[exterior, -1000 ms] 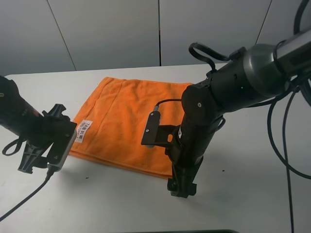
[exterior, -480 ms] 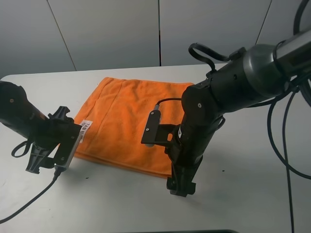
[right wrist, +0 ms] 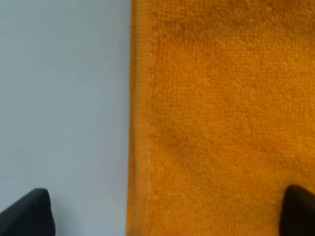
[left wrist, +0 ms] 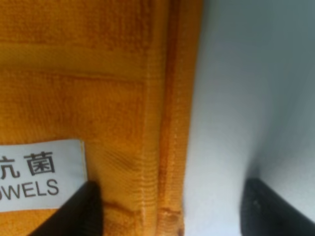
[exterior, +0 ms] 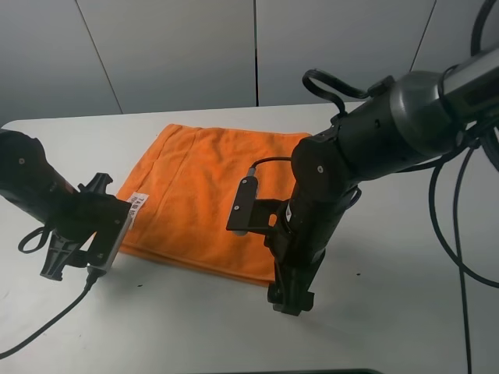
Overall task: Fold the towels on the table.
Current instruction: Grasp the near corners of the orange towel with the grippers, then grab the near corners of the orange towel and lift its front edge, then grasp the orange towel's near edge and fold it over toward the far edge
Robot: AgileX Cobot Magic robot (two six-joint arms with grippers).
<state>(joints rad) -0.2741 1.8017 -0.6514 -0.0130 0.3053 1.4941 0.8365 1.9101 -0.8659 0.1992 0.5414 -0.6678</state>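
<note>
The bright orange towel (exterior: 203, 191) lies flat on the white table (exterior: 405, 312), its white label (exterior: 135, 208) near the front-left corner. My left gripper (exterior: 107, 238) is low at that corner. In the left wrist view the left gripper (left wrist: 172, 211) is open: one fingertip (left wrist: 81, 209) rests on the towel (left wrist: 98, 83) beside the label (left wrist: 39, 174), the other over bare table (left wrist: 256, 98), with the hem between. My right gripper (exterior: 290, 298) is at the front-right corner. It is also open (right wrist: 162, 214), straddling the towel's edge (right wrist: 221, 113).
A black cable (exterior: 43, 326) trails from the left arm across the table's front left. More cables (exterior: 446, 234) hang at the right beside the right arm. Grey wall panels (exterior: 179, 54) stand behind the table's far edge.
The left arm has lowered its gripper slightly at the towel's front-left corner. The right arm has barely shifted.
</note>
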